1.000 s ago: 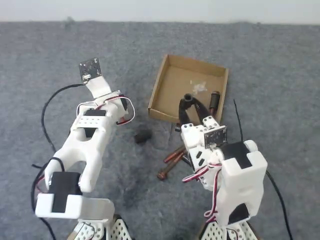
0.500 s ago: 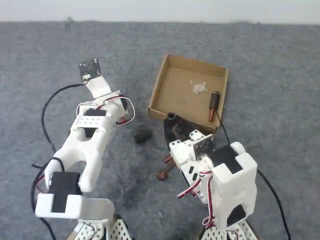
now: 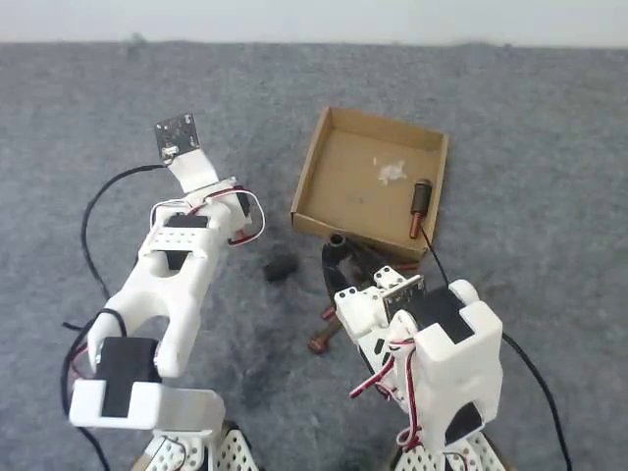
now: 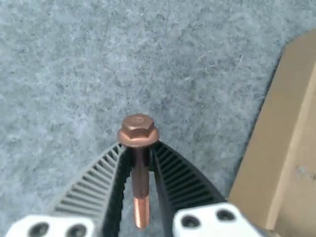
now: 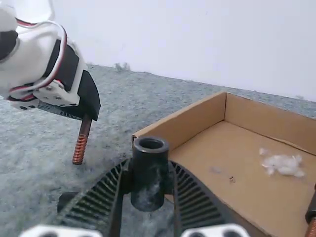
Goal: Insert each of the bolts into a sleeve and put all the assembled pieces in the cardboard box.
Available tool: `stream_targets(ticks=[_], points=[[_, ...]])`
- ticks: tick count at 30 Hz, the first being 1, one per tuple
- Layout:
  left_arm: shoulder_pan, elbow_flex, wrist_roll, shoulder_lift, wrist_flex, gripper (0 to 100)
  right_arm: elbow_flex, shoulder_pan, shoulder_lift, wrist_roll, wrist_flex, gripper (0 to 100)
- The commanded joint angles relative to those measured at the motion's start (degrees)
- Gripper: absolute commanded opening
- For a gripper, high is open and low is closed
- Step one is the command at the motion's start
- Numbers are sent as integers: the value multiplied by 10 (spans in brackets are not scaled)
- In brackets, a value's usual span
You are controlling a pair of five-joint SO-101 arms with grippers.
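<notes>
My left gripper [image 4: 139, 148] is shut on a copper bolt [image 4: 138, 132], gripping its shank just under the hex head, over the carpet beside the cardboard box [image 4: 289, 148]. In the high view the left gripper [image 3: 243, 211] hangs left of the cardboard box [image 3: 316, 167]. My right gripper [image 5: 149, 170] is shut on an upright black sleeve [image 5: 149, 170], bore up, just outside the box's near wall [image 5: 182, 123]. The left arm's bolt [image 5: 81, 140] points down a little way off. In the high view the right gripper [image 3: 339, 253] holds the sleeve [image 3: 337, 240]. One assembled piece [image 3: 419, 206] lies in the box.
A loose black sleeve [image 3: 281, 267] lies on the carpet between the arms. Loose copper bolts [image 3: 324, 334] lie beside the right arm. A white scrap [image 3: 392, 173] sits on the box floor. Open carpet stretches to the left and behind the box.
The right arm has drawn back from over the box to just outside its near wall, still holding the black sleeve. The left arm has kept still.
</notes>
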Motion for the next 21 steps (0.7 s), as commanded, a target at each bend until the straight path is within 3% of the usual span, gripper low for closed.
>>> stream_targets(ticks=[1,12,21], points=[[2,-40,4,-18,-12,10,17,-5,-14,-3,-15,6],[11,23,7,-209,2,10,8,-6,-8,-2,-3,6],[133,99,4,-316,2,10,10,-6,-8,-2,3,6]])
